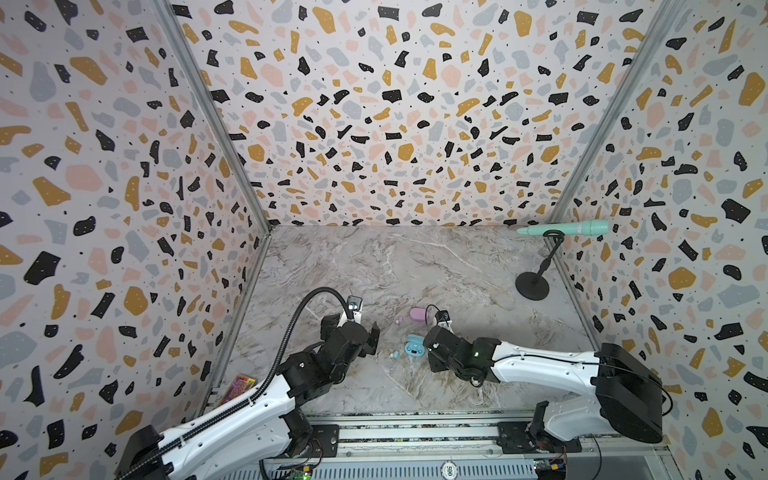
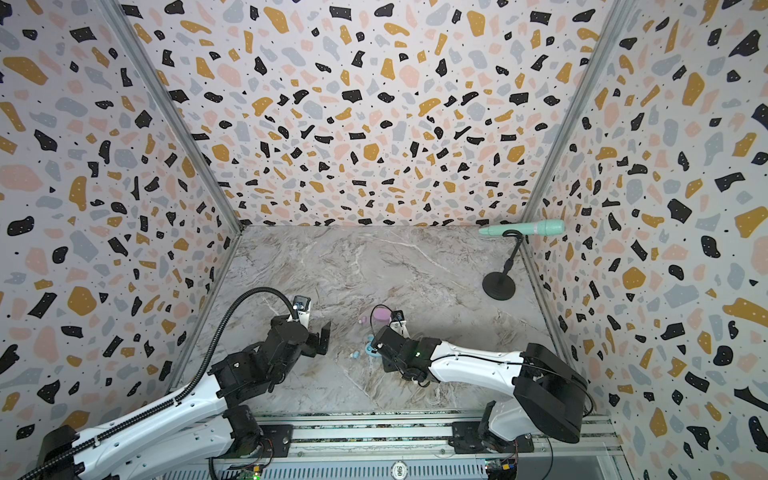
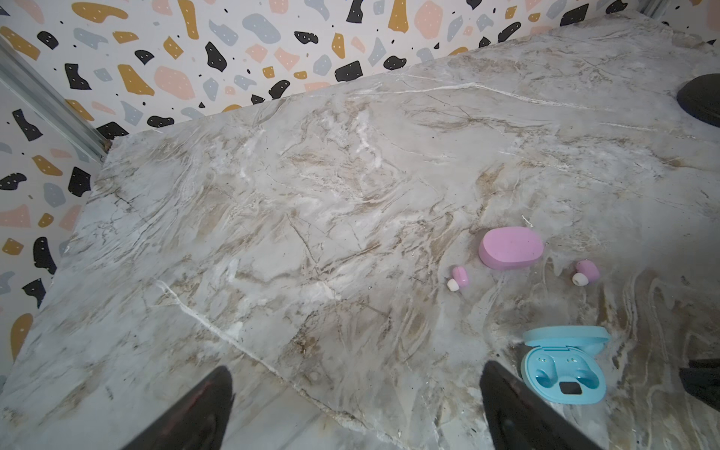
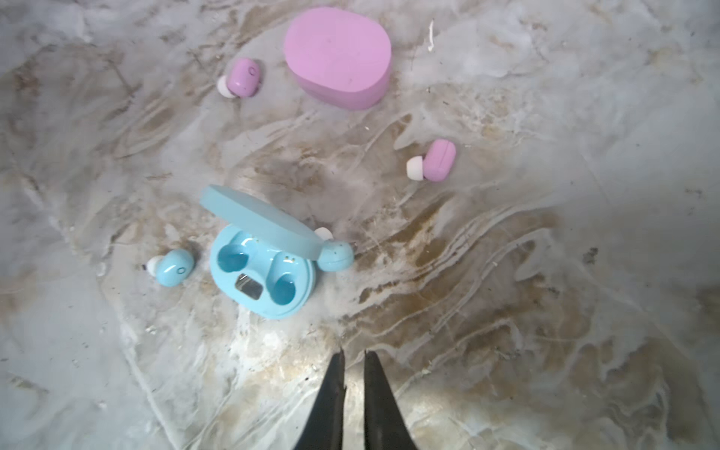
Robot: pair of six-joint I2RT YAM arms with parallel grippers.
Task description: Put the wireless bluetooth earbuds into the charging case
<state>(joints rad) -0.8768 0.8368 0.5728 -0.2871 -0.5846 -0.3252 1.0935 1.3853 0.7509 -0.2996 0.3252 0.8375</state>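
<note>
Found the right claw (image 4: 352, 354) pressed together on nothing, poised over the tabletop (image 4: 545, 311). Spotted just ahead of its tips the open blue case (image 4: 257, 280), both wells empty, a blue earbud (image 4: 173, 267) near one side and a second blue earbud (image 4: 337, 253) against the lid's end. Spotted farther ahead the shut pink case (image 4: 337, 54), a pink earbud (image 4: 243, 76) and another pink earbud (image 4: 438, 159). Noted the left claw (image 3: 354, 366) spread wide, empty.
</note>
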